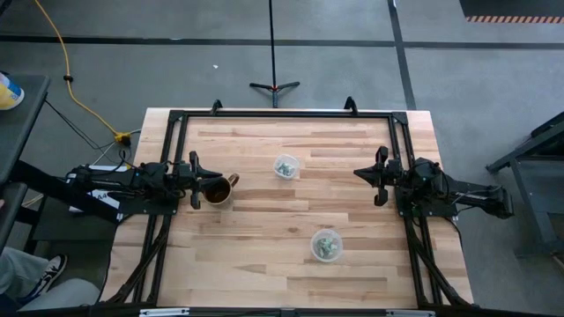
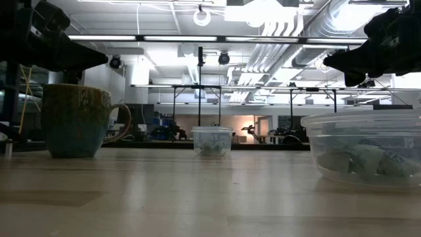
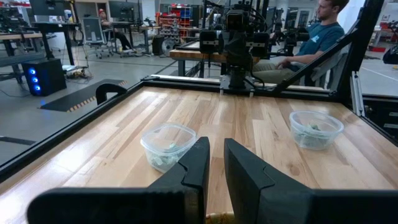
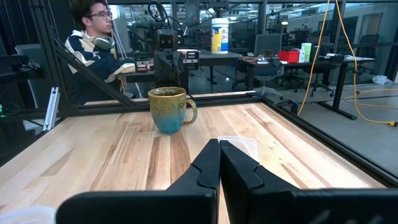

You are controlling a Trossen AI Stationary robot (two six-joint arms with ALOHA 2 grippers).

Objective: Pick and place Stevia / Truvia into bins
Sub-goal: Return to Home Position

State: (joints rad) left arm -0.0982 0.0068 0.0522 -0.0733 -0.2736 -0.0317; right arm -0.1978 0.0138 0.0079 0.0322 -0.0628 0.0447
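Two clear plastic cups stand on the wooden table: one at the middle far side (image 1: 285,165), one nearer the front (image 1: 326,245). Each holds pale green-and-white Stevia packets (image 1: 327,247), which also show in the low view (image 2: 362,160) and the left wrist view (image 3: 163,158). No loose packets show on the table. My left gripper (image 1: 196,179) hovers at the table's left, just over a brown-gold mug (image 1: 218,188), its fingers (image 3: 216,163) a narrow gap apart and empty. My right gripper (image 1: 379,175) hovers at the table's right, its fingers (image 4: 219,163) shut and empty.
The brown-gold handled mug (image 4: 169,109) stands upright by my left gripper. A black frame (image 1: 282,114) runs round the table's edges. People sit beyond the table, one in the left wrist view (image 3: 311,37) and one in the right wrist view (image 4: 93,50). Bare wood lies between the cups.
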